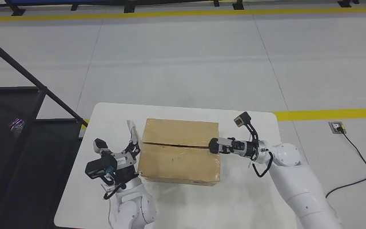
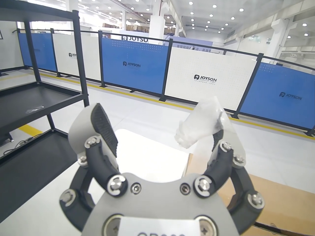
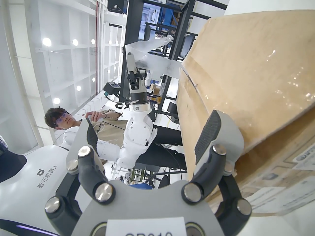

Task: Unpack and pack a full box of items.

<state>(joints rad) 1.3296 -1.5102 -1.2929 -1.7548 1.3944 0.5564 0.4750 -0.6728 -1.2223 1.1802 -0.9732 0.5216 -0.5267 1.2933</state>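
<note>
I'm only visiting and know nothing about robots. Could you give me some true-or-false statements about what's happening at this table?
1. The cardboard box sits on a white table. True.
2. The box stands wide open. False: it is closed on top.
3. A strip of clear tape clings to the left end effector. True.
4. The right end effector is shut on a bottle. False: it is open, with one finger against the box.
</note>
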